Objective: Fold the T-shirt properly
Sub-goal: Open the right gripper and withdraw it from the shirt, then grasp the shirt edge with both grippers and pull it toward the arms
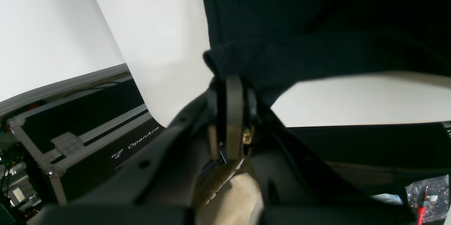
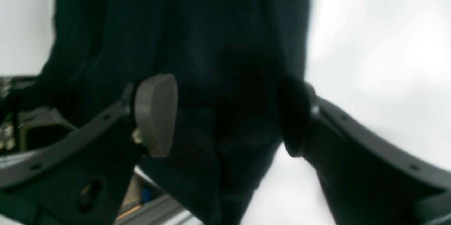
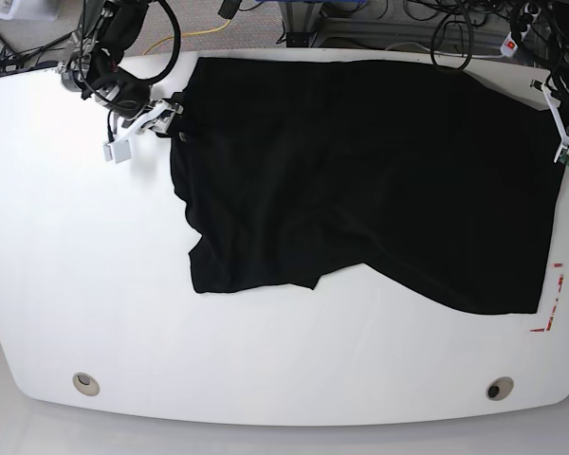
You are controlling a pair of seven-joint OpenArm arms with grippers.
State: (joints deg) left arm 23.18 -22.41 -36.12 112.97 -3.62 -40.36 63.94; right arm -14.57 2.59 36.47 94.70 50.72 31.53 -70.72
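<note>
T-shirt (image 3: 360,180): black, partly lifted off the table (image 3: 85,275). Left gripper (image 1: 230,87) pinches its edge at 3 o'clock; right gripper (image 2: 225,116), jaws wide, straddles cloth at 10 o'clock. Step: securing corners. Next: right must close.

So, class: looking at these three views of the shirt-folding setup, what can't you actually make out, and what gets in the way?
- T-shirt print: base view shows only plain black cloth; no print is visible.
- Left gripper: base view, cut off at the right edge; only the left wrist view shows it shut on cloth.
- Right gripper: right wrist view is blurred; jaws stand apart, cloth contact unclear.
- Which part each gripper is at: dark folds hide it.
</note>
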